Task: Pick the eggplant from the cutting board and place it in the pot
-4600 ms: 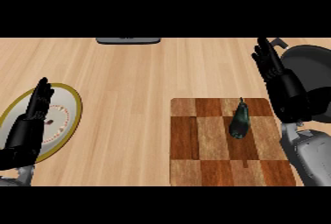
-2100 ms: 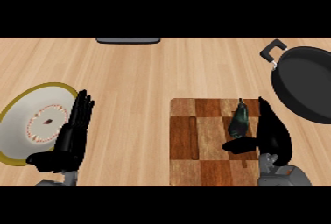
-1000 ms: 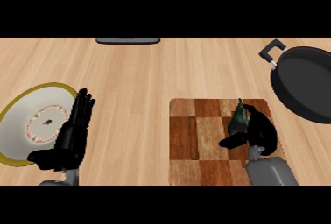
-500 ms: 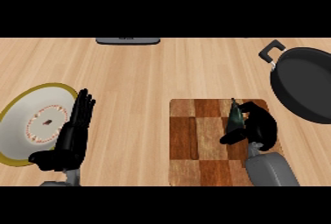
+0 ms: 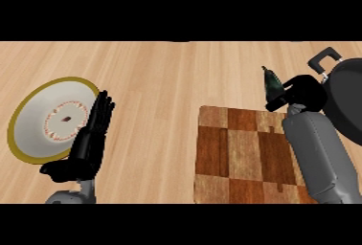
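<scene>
Looking down in the head view, the right hand (image 5: 305, 92) is at the far right of the tabletop (image 5: 163, 72), and its fingers are curled around the eggplant (image 5: 271, 85); the hand is gripping it. The eggplant is no longer on the cutting board (image 5: 233, 153); it shows just past the far edge of the board, over bare wood, and I judge that it is held in the air, though the height is not clear from this angle. Its long axis points mostly away from the robot, with a thin end farthest away; the dark body sticks out on the left side of the fingers, which is the side away from the pot (image 5: 348, 103).

The pot lies just beside the right hand, on its right, with its handle near the far edge; so the coming move should go to the right, over the rim, until the eggplant is above the inside of the pot. Because the eggplant sits on the far side of the hand from the pot, the hand must travel well over the rim before it opens.

The left hand (image 5: 88, 139) rests open, fingers straight, at the right edge of the plate (image 5: 42, 119); it is well apart from the pot, so the right hand is clearly the nearer one.
</scene>
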Controlling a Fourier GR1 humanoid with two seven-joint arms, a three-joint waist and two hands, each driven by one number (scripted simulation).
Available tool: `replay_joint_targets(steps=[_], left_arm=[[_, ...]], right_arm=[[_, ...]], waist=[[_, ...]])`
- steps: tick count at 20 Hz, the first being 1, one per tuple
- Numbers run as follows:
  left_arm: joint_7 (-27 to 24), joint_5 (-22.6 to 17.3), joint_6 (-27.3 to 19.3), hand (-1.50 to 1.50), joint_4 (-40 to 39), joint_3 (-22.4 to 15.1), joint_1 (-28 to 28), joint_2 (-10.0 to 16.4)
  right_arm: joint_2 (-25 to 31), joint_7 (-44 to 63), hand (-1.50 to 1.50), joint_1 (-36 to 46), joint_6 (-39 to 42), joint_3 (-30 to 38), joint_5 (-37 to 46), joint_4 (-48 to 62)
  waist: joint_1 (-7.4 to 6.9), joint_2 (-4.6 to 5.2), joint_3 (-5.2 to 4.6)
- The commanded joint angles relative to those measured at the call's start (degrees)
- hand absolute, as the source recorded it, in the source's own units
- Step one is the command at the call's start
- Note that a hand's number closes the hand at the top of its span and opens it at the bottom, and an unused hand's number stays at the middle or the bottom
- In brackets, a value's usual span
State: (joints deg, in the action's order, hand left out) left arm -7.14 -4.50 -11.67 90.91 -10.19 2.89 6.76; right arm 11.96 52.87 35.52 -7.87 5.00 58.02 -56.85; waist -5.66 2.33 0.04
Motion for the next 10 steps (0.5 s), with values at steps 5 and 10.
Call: replay_joint_targets(steps=[5,10], left_arm=[[0.49,0.37,0.81,0.00,-0.42,-1.07,3.11,-0.52],[-0.60,1.14,1.11,0.00,-2.38,-2.36,3.14,-1.34]], right_arm=[[9.54,4.99,1.50,16.21,-3.39,3.57,7.63,16.14],[11.68,7.83,1.50,24.00,-7.44,0.92,15.29,21.59]], waist=[[-3.63,1.44,0.09],[-4.14,1.51,-0.04]])
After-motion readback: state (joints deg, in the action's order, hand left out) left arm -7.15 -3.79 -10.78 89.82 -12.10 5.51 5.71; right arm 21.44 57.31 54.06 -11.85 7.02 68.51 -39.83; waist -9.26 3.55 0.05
